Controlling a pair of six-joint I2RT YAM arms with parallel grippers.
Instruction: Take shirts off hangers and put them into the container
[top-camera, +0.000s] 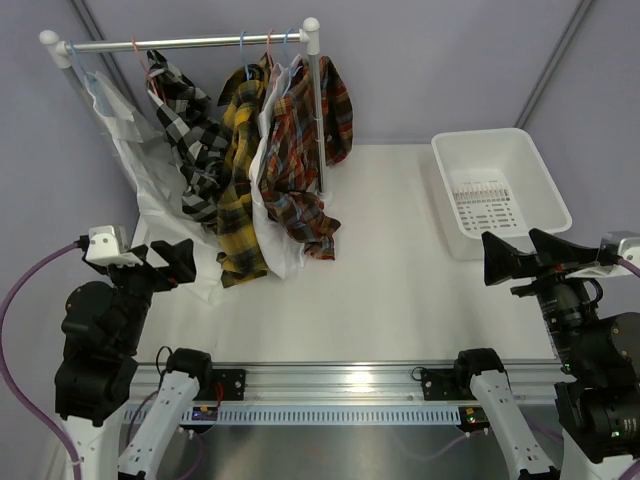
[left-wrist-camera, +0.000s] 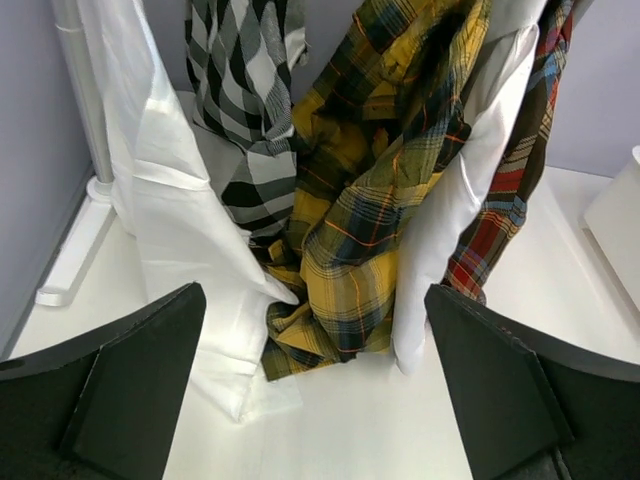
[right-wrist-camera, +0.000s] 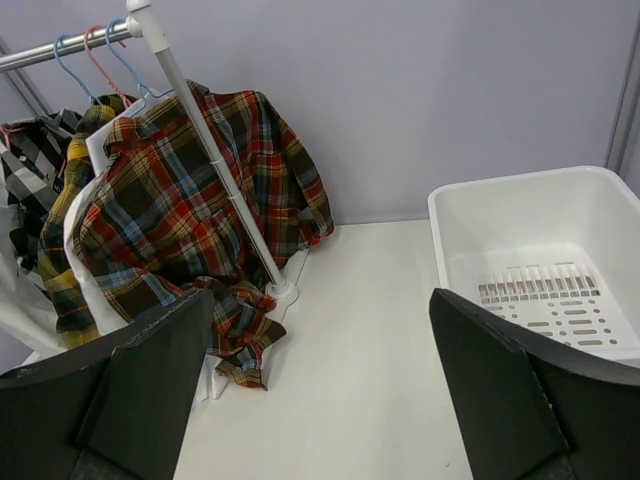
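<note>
**Top external view.** Five cloth shirts are hung from one metal rail (top-camera: 190, 43) at the far left of the white table (top-camera: 380, 290). Each is carried on one of five thin wire hangers (top-camera: 243, 40), three light blue and two pink-red. From left to right are shown a white shirt (top-camera: 115, 125), a black-white checked shirt (top-camera: 190, 135), a yellow-black plaid shirt (top-camera: 240, 190), a second white shirt (top-camera: 285, 258) and a red-orange-blue plaid shirt (top-camera: 300, 160). Each shirt's long axis runs downward from the rail, and the hems are crumpled on the table. One container (top-camera: 480, 136), a rigid white rectangular tub with a rounded rim and slotted base, is set at the far right, well apart from the shirts. Its long axis points away from the arms. The left gripper (top-camera: 172, 258) is held near the first white shirt's hem, and the right gripper (top-camera: 512, 248) just before the container. Both are spread wide, with nothing between the jaws.

**Left wrist view.** Two black wedge-shaped fingers (left-wrist-camera: 130, 380) are seen far apart. Beyond them all five shirts hang in soft folds, the yellow-black plaid in the middle.

**Right wrist view.** Two fingers (right-wrist-camera: 510, 390) are likewise parted. The red-orange-blue plaid shirt is draped around the rail's white post (right-wrist-camera: 215, 160) on the left, and the container lies to the right.
</note>
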